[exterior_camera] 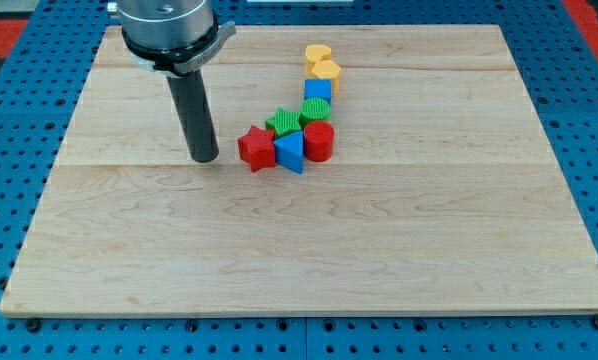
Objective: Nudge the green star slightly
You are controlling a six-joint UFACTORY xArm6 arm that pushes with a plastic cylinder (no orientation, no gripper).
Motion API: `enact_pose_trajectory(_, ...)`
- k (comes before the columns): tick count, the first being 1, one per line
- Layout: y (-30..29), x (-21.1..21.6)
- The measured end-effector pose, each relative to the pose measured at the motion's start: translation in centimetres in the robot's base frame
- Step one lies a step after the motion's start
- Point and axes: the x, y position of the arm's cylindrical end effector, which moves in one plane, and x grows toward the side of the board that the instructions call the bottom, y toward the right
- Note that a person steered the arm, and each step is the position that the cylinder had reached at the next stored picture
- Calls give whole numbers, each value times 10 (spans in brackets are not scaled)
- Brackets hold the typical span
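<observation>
The green star (283, 122) lies on the wooden board, in a curved chain of blocks near the board's middle. It touches a red star (256, 148) below-left, a blue triangle-like block (290, 152) below, and a green round block (315, 110) to its right. My tip (205, 157) rests on the board left of the red star, a short gap away, and lower-left of the green star.
A red cylinder (319, 141) sits at the chain's right end. Above it are a blue cube (318, 89), a yellow block (325, 71) and a yellow heart (318, 53). The wooden board (299, 260) lies on a blue perforated table.
</observation>
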Motion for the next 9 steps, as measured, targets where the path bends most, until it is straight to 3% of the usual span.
enact_pose_trajectory(2, -24, -91)
enact_pose_trajectory(4, 20, -56)
enact_pose_trajectory(9, 77, -62)
